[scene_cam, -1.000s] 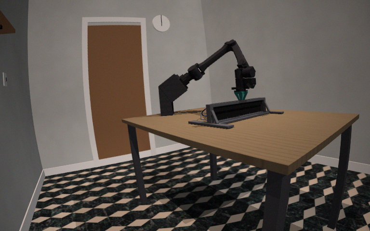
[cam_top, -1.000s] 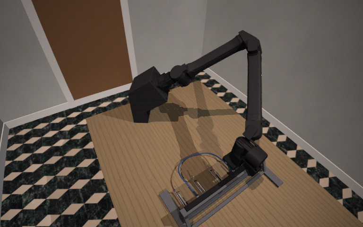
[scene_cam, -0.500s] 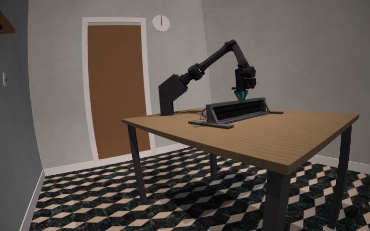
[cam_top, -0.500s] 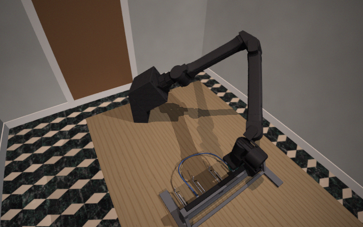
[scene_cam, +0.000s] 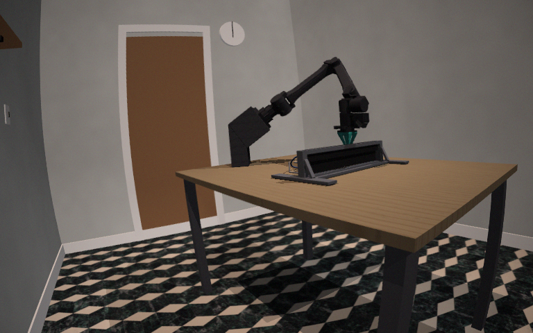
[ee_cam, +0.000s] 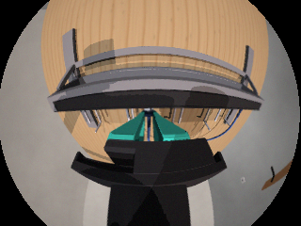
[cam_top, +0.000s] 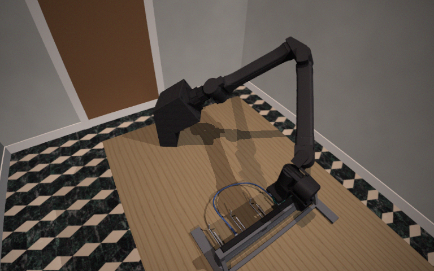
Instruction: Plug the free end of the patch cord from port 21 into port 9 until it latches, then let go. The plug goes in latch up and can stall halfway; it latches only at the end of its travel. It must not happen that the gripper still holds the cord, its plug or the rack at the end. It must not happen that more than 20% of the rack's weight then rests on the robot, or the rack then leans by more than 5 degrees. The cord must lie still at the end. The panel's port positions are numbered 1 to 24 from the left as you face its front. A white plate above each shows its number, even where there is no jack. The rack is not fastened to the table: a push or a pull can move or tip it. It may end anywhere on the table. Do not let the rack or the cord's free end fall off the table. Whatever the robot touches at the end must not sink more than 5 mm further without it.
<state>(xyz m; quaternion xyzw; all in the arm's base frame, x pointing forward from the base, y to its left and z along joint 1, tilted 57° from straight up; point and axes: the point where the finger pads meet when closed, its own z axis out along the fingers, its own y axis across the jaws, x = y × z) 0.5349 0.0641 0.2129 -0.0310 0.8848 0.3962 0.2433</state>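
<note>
One blue cord [cam_top: 213, 201] [scene_cam: 291, 161] [ee_cam: 221, 137] arching; gripper [cam_top: 277, 201] [scene_cam: 348, 143] [ee_cam: 149, 114] pinching plug [ee_cam: 149, 112] beside rack [cam_top: 256, 228] [scene_cam: 339, 146] [ee_cam: 155, 85].

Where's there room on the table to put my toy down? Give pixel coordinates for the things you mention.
There is bare wood between the robot's black foot [cam_top: 168, 137] [scene_cam: 240, 155] and the blue cord's loop [cam_top: 213, 199], and more on the rack's [cam_top: 326, 213] [scene_cam: 341, 146] [ee_cam: 155, 85] far side, out to the table's edge. It's crowded inside the loop, with thin metal bars, and where the gripper [ee_cam: 149, 114] meets the rack.
</note>
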